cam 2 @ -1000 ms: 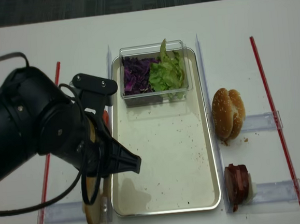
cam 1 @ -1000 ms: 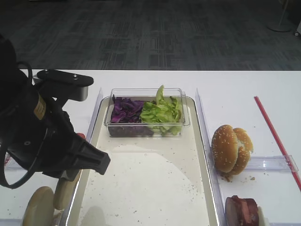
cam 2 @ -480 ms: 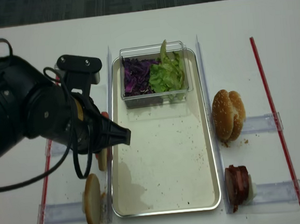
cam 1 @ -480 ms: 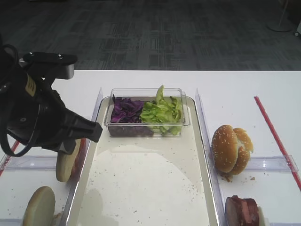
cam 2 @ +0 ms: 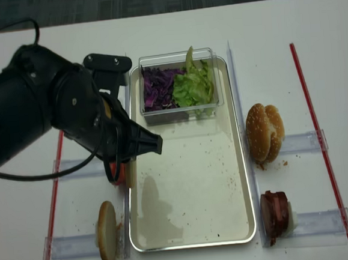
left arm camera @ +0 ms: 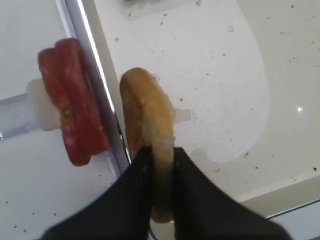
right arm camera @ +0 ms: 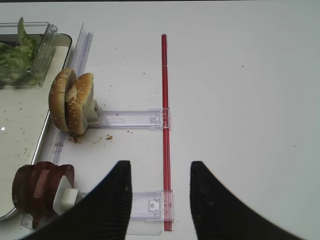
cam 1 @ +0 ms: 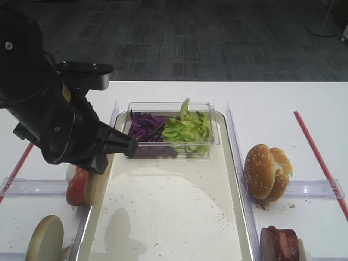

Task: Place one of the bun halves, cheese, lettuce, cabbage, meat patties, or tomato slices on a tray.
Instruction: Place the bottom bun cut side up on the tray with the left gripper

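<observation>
The left gripper point(left arm camera: 159, 165) is clamped on a plain bun half point(left arm camera: 148, 130), held on edge with its tan crust showing in the left wrist view. The bun hangs just above the left rim of the tray point(cam 1: 228, 163), right beside the row of tomato slices point(left arm camera: 72, 102) that stand on edge in their clear holder just outside that rim. In the high view the bun point(cam 1: 98, 182) shows below the black arm, next to the red slices point(cam 1: 77, 187).

A second plain bun half point(cam 1: 44, 238) stands on the table at the lower left, well apart from the held one. At the far end of the tray sits a clear tub with purple cabbage point(cam 1: 144, 126) and frilly lettuce point(cam 1: 187, 129) side by side.

The right gripper point(right arm camera: 160, 200) hovers over bare table with its jaws apart (nothing between them), near the sesame buns point(right arm camera: 72, 102) and the meat patties point(right arm camera: 40, 187).
</observation>
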`<state>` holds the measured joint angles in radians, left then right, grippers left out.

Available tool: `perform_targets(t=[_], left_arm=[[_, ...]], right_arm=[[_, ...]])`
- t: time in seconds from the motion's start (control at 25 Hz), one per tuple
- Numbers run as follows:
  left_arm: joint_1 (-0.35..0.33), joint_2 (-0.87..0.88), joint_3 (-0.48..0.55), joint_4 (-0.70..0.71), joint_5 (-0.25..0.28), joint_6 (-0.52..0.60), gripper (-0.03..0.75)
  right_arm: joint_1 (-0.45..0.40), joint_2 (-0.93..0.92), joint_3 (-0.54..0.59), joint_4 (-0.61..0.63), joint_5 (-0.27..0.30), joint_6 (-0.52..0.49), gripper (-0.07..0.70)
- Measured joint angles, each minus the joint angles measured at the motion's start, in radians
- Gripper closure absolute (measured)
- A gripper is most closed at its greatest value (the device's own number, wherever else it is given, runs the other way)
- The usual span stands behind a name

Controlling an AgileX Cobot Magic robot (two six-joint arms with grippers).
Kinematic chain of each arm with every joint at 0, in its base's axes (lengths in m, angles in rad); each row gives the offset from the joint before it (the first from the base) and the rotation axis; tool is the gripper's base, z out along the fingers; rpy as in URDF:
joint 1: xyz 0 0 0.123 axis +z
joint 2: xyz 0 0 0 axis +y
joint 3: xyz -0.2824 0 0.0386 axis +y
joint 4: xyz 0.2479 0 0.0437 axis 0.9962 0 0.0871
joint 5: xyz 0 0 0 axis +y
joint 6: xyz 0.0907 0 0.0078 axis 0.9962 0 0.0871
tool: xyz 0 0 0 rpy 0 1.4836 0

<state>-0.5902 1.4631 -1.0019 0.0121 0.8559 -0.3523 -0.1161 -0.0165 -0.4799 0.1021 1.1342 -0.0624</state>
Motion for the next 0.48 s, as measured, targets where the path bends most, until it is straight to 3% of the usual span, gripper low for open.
perform_targets(t=[0.16,0.32,0.4,0.48], left_arm=[[0.0,0.0,0.0,-0.144,-0.051,0.135,0.654],[0.0,0.0,0.0,-0.376,-0.099,0.328,0.654],[0.0,0.002,0.0,-0.534,-0.109,0.462,0.654],[0.0,0.002,0.0,-0.585,-0.111,0.502,0.654]], right_arm=[[0.0,0.0,0.0,0.0,0.0,0.0,0.313],[0.0,0.0,0.0,0.0,0.0,0.0,0.313],[0.0,0.0,0.0,0.0,0.0,0.0,0.313],[0.0,0.0,0.0,0.0,0.0,0.0,0.313]])
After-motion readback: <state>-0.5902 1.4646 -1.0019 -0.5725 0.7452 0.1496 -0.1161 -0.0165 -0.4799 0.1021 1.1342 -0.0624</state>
